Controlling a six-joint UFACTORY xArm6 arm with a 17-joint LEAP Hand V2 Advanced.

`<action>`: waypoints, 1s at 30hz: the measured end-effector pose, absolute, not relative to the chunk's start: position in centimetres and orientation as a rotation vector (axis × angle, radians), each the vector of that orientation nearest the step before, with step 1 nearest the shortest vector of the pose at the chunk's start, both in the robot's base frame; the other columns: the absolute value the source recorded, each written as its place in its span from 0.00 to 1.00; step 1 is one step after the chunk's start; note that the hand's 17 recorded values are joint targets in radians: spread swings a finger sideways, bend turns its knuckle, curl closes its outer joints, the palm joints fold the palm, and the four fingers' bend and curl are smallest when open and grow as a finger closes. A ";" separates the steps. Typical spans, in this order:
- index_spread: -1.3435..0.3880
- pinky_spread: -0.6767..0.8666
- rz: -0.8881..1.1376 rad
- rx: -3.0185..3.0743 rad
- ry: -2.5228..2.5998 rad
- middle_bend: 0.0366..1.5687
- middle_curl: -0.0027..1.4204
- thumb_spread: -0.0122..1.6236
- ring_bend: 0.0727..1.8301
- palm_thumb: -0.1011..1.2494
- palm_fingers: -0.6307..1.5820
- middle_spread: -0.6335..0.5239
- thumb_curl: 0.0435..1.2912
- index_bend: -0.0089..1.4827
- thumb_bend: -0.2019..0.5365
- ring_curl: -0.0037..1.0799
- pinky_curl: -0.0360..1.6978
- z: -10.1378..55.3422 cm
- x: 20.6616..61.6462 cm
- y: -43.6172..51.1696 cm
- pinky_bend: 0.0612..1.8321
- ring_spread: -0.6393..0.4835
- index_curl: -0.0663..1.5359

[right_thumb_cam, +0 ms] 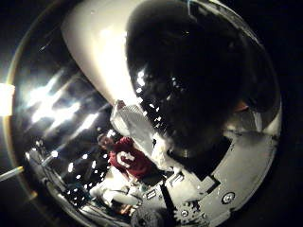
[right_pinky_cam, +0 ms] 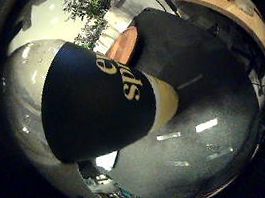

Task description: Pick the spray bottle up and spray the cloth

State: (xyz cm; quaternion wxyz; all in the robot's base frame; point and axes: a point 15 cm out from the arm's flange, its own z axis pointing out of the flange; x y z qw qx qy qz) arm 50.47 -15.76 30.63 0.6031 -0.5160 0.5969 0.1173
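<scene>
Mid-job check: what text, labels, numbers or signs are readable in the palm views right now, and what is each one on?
Spray bottle: pale yellow lettering on its dark label band. Only a few cut-off letters show where the band curves away, so no whole word can be read.
Thumb side view: no legible text on the bottle or on the hand's body.
No numbers can be read anywhere, but a person's red shirt in the thumb side view has a large white C on it.

looks like an office or lab type room. there's a leafy indoor plant (right_pinky_cam: 88, 7) against a pale wall, a curved wooden desk (right_pinky_cam: 239, 8) with dark gear sitting on it, and a smooth grey tabletop (right_pinky_cam: 195, 144) with ceiling lights (right_thumb_cam: 52, 111) reflecting off it. very workplace, not a home.
</scene>
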 end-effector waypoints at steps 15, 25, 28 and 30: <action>0.57 0.18 0.273 -1.190 1.361 0.62 0.51 0.76 0.59 0.65 0.79 0.41 0.29 0.38 0.26 0.54 0.38 31.5 50.0 -15.8 0.49 0.39 0.55; 0.57 0.19 0.262 -1.193 1.345 0.68 0.51 0.77 0.63 0.66 0.80 0.41 0.29 0.44 0.26 0.56 0.46 33.3 49.5 -15.9 0.50 0.40 0.60; 0.58 0.20 0.260 -1.195 1.337 0.70 0.50 0.77 0.64 0.67 0.80 0.42 0.30 0.45 0.26 0.56 0.48 33.8 49.2 -15.8 0.50 0.40 0.60; 0.58 0.20 0.255 -1.198 1.333 0.70 0.50 0.77 0.65 0.67 0.80 0.42 0.30 0.46 0.26 0.56 0.49 34.2 49.2 -15.8 0.50 0.40 0.60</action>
